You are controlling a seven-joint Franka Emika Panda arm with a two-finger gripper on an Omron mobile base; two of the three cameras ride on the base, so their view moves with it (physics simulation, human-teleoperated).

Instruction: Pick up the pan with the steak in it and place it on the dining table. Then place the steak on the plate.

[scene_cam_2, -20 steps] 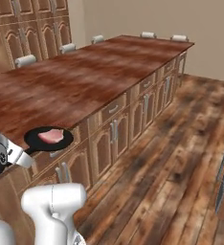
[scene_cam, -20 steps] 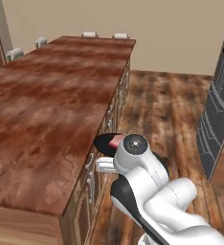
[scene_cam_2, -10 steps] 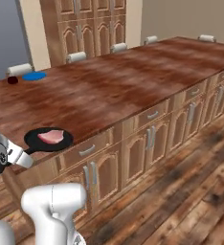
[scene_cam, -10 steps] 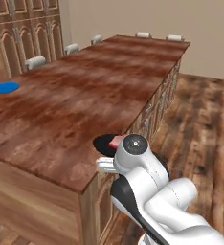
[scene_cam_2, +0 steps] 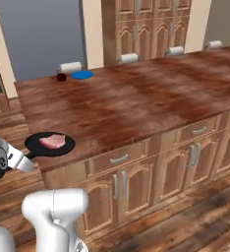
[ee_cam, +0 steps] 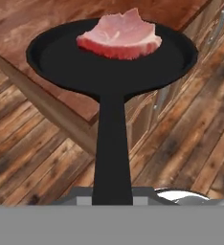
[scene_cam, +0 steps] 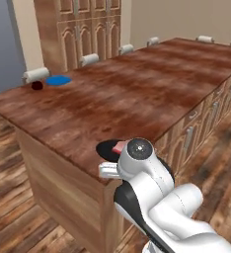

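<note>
One pan (ee_cam: 111, 57) is held by its straight handle, which runs back out of the hand view at the bottom; the gripper (scene_cam_2: 26, 158) has its jaws pinched tight on that handle, though the finger tips themselves are hidden behind it. The pan hangs level at the near corner of the dining table (scene_cam: 152, 84), with part of its round body over the tabletop's edge and the rest over the wooden floor (ee_cam: 190, 139); whether it touches the wood cannot be told. One steak (ee_cam: 119, 36) lies in the pan, toward the side away from the handle, pink on top with a darker red edge. In the right base view the pan (scene_cam_2: 50, 143) sits at the near left corner of the table (scene_cam_2: 151, 93) with the steak (scene_cam_2: 52, 141) in its middle, and in the left base view the pan (scene_cam: 107, 148) shows as a dark rim, partly hidden by the arm's wrist, with a bit of the steak (scene_cam: 119, 147) visible. One blue plate (scene_cam: 58, 80) lies flat at the far left end of the tabletop, well apart from the pan, and one small dark red mug (scene_cam: 37, 85) stands just beside it. Six white chair backs (scene_cam: 89, 59) show along the table's far edges in the left base view. Cabinet doors and drawers (scene_cam_2: 195, 147) line the table's near side.
</note>
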